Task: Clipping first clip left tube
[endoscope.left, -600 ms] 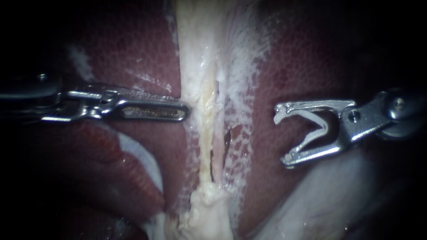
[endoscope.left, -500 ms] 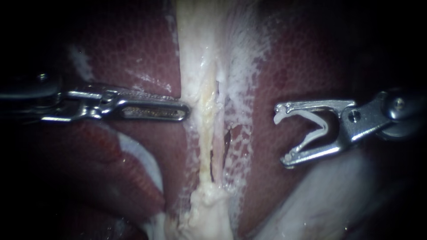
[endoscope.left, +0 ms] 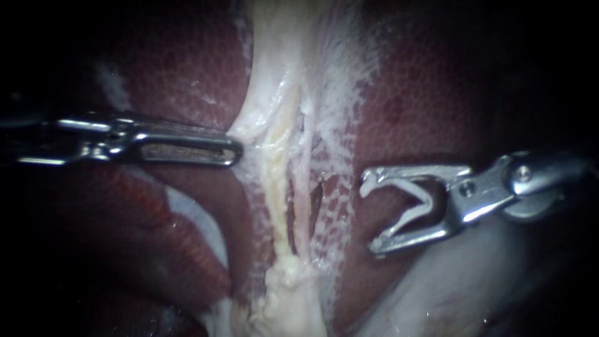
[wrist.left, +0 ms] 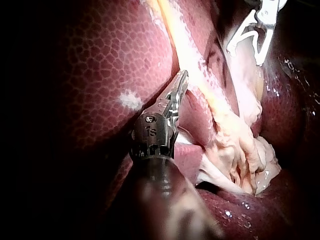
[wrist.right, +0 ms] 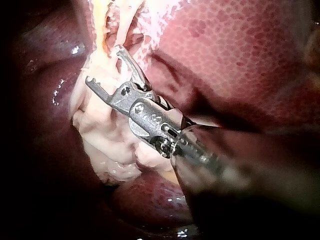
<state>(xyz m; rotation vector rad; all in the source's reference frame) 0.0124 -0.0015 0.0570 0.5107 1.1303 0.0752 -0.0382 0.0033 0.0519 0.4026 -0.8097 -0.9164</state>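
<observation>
Centre left, the left instrument [endoscope.left: 234, 150] pinches pale tissue [endoscope.left: 253, 128]; at right, the right instrument [endoscope.left: 369, 213] grips a spread clip [endoscope.left: 419, 198], short of the tubes [endoscope.left: 273, 187].

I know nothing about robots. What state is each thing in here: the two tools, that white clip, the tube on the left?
left instrument, jaws shut on the edge of the pale tissue.
pale tissue, tented toward the left instrument.
right instrument, jaws wide apart, holding the clip between them.
clip, open, on no tube.
left tube, bare, unclipped.
</observation>
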